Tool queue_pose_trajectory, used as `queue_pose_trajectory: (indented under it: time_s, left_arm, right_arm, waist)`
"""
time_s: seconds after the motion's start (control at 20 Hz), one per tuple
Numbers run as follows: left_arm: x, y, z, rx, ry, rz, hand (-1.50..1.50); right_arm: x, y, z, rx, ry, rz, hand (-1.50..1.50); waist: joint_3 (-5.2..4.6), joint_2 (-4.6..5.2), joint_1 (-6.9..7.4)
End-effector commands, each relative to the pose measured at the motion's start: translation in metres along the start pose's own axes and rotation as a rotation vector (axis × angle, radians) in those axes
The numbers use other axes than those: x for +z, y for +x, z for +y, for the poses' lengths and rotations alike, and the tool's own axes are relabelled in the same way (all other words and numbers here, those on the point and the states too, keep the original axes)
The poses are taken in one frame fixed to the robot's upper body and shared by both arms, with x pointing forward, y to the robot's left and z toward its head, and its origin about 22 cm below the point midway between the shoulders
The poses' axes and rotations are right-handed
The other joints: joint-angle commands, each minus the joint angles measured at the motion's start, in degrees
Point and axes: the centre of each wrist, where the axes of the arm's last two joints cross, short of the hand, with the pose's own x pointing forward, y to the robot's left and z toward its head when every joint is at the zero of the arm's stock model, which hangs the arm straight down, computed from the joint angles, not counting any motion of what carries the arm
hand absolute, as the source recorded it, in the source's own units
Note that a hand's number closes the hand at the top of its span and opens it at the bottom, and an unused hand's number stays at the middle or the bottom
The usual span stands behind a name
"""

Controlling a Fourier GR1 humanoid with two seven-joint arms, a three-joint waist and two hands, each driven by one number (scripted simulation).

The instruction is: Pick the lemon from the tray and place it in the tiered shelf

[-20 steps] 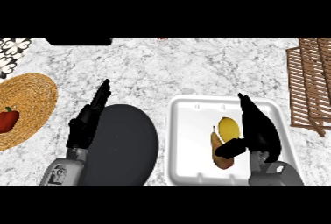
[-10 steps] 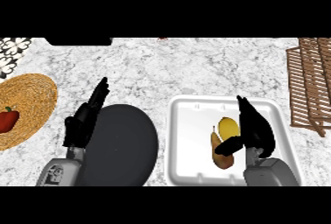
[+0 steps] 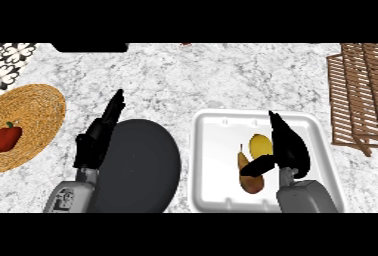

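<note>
While the right robot hand hovers open over the tray, holding nothing, the lemon looks light, firm, roundish; grasp across its middle.

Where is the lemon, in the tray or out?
In: the lemon lies in the white tray, beside the right hand.

You find no readable text, label, brand, number or sign anywhere here, from twelve o'clock round to six o'clock.
</note>
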Motion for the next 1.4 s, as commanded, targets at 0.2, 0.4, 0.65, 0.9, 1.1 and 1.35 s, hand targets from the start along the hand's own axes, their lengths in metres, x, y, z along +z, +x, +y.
queue_pose_trajectory:
  time_s: [0.2, 0.4, 0.65, 0.9, 1.1, 1.35]
  left_arm:
    - [-0.011, 0.004, -0.001, 0.007, -0.007, 0.004, 0.00]
    - [-0.001, 0.001, 0.015, -0.003, -0.020, 0.006, 0.00]
    - [-0.009, 0.018, 0.001, -0.002, 0.003, 0.000, 0.00]
    - [0.003, -0.010, 0.002, 0.010, -0.005, 0.025, 0.00]
    - [0.000, -0.006, 0.003, 0.001, -0.005, 0.012, 0.00]
    - [0.001, -0.007, 0.011, 0.006, 0.028, 0.023, 0.00]
  right_arm:
    - [-0.010, -0.021, 0.021, 0.059, 0.055, -0.009, 1.50]
    - [-0.003, -0.008, 0.018, 0.160, 0.040, -0.039, 1.50]
    - [0.026, -0.016, 0.036, 0.136, -0.002, -0.079, 1.50]
    - [0.015, -0.061, -0.001, 0.379, 0.262, -0.599, 1.50]
    - [0.022, -0.068, -0.018, 0.492, 0.370, -0.852, 1.50]
    - [0.026, -0.096, -0.053, 0.401, 0.494, -1.119, 1.50]
  waist:
    - [0.03, 0.07, -0.03]
    - [0.03, 0.05, 0.05]
    - [0.03, -0.01, -0.20]
    - [0.28, -0.70, -0.52]
    - [0.50, -1.13, -0.10]
    - [0.65, -1.01, -3.17]
